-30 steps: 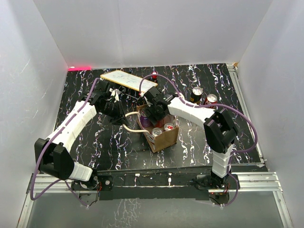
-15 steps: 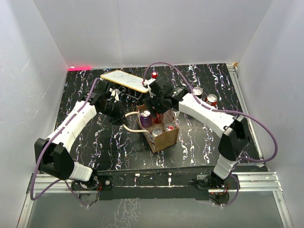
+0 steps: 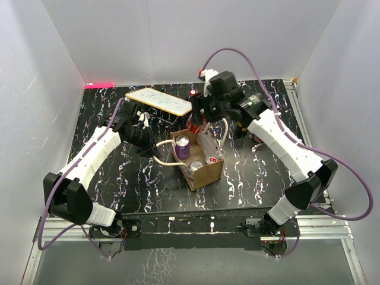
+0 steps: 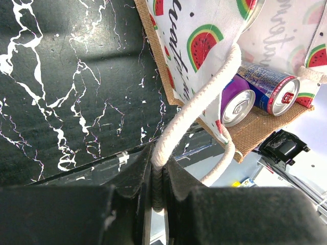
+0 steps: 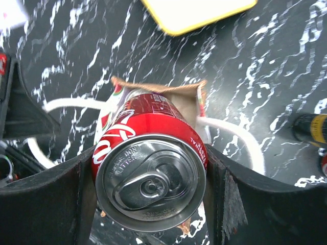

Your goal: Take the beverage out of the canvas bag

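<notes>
Bag: canvas bag (image 3: 205,173) stood upright at the centre of the top view on the black marbled table (image 3: 113,178). Its mouth was open, and the left wrist view showed a watermelon print on its outside.
Beverage: red cola can (image 3: 194,123) was out of the bag, in the air above its far rim, just above centre of frame. In the right wrist view its lid faced the camera, with the bag's brown rim behind it.
Right gripper (image 5: 152,191): clamped on the red cola can, one dark finger against each side.
Left gripper (image 4: 158,186): jaws together on the cream rope handle (image 4: 199,102), just left of the bag in the top view.
Inside bag: purple can (image 3: 182,147) at the far left corner; two silver-topped cans (image 3: 203,162) side by side nearer the front.
Around: yellow-edged board (image 3: 159,101) lay upper left of centre, apart from the bag. A dark can with a yellow band (image 5: 310,128) showed at the right edge of the right wrist view.
</notes>
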Robot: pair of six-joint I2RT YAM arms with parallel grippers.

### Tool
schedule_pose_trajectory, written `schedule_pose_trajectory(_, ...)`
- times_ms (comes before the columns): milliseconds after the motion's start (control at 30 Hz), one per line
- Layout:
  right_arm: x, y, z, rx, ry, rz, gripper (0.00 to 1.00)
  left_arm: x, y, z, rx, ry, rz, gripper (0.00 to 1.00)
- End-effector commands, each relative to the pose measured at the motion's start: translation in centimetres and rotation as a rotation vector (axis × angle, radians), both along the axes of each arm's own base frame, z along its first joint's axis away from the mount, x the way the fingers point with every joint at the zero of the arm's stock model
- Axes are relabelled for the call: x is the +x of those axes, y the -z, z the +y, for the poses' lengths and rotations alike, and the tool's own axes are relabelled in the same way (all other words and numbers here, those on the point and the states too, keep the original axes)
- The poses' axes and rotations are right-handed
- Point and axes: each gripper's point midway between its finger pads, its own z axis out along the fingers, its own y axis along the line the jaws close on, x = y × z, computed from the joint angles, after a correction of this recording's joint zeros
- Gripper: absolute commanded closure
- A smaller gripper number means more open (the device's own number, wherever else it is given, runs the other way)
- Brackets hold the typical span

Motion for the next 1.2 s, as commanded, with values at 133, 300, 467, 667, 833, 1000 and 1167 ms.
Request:
schedule_pose_trajectory(133, 1.9, -14.2, -7.8, 0.199, 0.262, -0.35, 0.92, -0.8, -0.6, 0.2, -0.007, 0.003, -0.008, 1.0)
schedule_pose_trajectory(300, 1.7, -14.3, -13.6, 0.085, 0.504, -0.44, 0.92, -0.8, -0.4, 0.2, -0.005, 0.008, -0.002, 1.0)
schedule_pose_trajectory(467, 0.8, -9.7, -17.4, -0.036, 0.672, -0.39, 0.92, -0.8, -0.2, 0.2, -0.001, 0.017, 0.001, 1.0)
schedule_pose_trajectory(667, -0.4, -0.6, -18.5, -0.059, 0.728, -0.185, 0.92, -0.7, 0.0, 0.2, 0.001, 0.036, 0.006, 1.0)
schedule_pose_trajectory(833, -0.8, 5.1, -20.1, -0.07, 0.791, -0.052, 0.93, -0.7, -0.1, 0.2, 0.005, 0.051, 0.009, 1.0)
schedule_pose_trajectory(1000, -0.3, 8.7, -23.6, -0.069, 0.88, 0.021, 0.92, -0.9, 0.1, 0.1, -0.004, 0.061, 0.015, 1.0)
schedule_pose_trajectory(1167, 0.0, 11.3, -28.6, -0.1, 1.011, 0.057, 0.92, -1.0, 0.2, 0.0, -0.008, 0.075, 0.018, 1.0)
